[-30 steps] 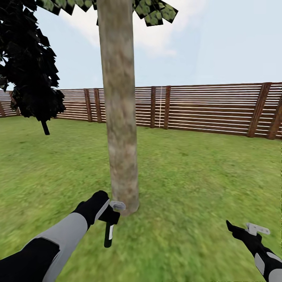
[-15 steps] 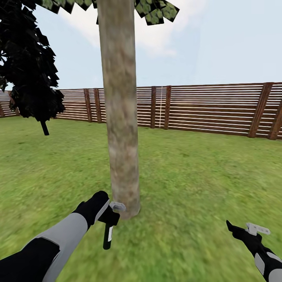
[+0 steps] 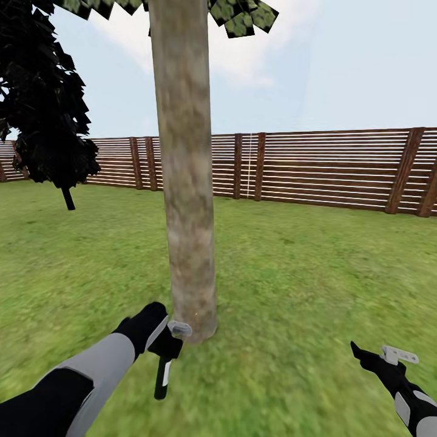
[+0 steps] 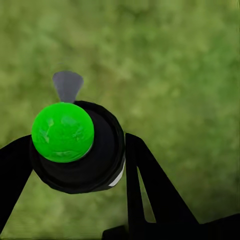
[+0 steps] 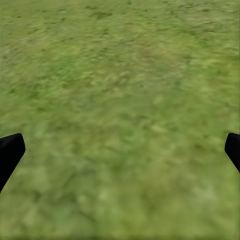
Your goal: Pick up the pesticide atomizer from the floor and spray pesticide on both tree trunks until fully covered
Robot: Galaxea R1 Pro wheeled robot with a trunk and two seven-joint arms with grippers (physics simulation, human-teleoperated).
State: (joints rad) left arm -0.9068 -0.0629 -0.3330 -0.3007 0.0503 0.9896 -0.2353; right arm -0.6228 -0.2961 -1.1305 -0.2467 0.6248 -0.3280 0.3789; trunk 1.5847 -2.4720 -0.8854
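One slim black green-capped atomizer (image 3: 162, 379)

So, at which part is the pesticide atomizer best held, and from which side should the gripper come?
Its slim black body: the left gripper is shut there on the pesticide atomizer, which hangs beside the tree trunk. In the wrist view, the fingers flank the round sides, probably the firmest grip.

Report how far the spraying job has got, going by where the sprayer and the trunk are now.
Done: the slim black atomizer is off the grass, clamped in the left tool. In hand: it hangs beside the base of the thick grey-brown trunk; no spray shows. Left: covering this trunk, then the second tree. The right tool is open over grass.
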